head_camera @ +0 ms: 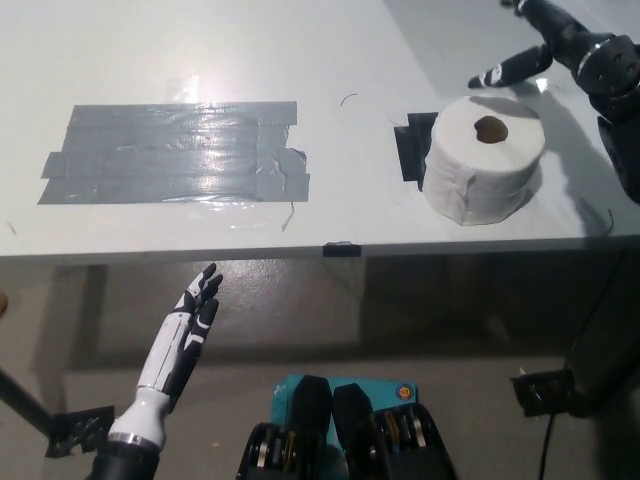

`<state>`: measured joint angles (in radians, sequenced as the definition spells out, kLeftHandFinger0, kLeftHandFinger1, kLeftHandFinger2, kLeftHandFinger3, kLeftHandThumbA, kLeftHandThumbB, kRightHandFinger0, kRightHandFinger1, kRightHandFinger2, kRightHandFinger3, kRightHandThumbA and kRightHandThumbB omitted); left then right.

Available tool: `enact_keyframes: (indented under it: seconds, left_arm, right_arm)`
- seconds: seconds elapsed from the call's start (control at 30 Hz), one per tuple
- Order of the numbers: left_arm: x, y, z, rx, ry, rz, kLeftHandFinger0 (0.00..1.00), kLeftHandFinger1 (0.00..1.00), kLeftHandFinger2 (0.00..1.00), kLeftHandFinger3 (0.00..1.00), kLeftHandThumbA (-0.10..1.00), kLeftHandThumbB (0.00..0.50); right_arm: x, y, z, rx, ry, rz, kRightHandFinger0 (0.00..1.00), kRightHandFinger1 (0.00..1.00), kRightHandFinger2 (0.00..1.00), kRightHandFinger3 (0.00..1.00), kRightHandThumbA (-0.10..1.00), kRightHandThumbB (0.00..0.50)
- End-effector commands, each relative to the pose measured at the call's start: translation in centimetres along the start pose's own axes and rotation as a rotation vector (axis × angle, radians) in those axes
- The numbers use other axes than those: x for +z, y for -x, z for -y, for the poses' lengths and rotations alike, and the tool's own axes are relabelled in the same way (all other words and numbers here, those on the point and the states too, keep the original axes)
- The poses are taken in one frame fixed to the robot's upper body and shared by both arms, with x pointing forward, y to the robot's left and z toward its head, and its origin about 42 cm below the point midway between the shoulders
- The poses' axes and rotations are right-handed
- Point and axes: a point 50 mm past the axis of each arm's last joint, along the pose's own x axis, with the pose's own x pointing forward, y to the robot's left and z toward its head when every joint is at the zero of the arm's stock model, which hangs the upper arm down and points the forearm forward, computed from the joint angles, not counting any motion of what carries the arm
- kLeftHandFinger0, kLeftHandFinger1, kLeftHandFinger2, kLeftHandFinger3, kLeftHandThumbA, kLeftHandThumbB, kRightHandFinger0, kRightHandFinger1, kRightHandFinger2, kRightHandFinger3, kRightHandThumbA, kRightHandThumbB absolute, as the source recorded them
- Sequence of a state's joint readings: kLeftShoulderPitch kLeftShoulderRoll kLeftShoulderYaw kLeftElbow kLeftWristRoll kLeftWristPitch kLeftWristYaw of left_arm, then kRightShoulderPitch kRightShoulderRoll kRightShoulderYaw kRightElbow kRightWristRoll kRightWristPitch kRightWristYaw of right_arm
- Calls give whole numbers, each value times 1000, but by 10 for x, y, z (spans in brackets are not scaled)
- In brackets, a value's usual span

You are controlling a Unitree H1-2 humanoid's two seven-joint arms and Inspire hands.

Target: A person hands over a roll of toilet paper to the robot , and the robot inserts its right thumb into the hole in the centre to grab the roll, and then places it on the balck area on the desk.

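Standing upright on the black tape patch (412,148) on the white table (330,60), we note the white toilet paper roll (484,170), free of both hands. Black right hand (545,45) hovers just beyond it, fingers spread, empty. White left hand (185,335) hangs below the table edge, fingers straight, apart.

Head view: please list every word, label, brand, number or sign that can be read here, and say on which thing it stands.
No readable text in this view.
Toilet paper roll: plain white, no print visible.
Grey tape patch and black tape on the desk: no writing.
Left hand, open below the desk edge, and right hand, open above the roll: no markings legible.
Small orange dot on the blue part at the bottom: too small to read.
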<state>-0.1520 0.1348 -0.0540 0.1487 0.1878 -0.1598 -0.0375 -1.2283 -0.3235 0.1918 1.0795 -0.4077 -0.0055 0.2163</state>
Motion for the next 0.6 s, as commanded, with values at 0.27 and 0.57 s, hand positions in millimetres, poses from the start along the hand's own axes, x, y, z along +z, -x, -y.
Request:
enact_keyframes:
  seconds: [0.27,0.57]
  left_arm:
    - [48,-73,-8,11,2,178,1000,1000,1000,1000,1000,40]
    - [74,-105,-19,30,-11,241,1000,1000,1000,1000,1000,44]
  right_arm:
    - [147,183,114,-608,-58,870,1000,1000,1000,1000,1000,385]
    - [164,213,161,-707,-66,971,1000,1000,1000,1000,1000,326]
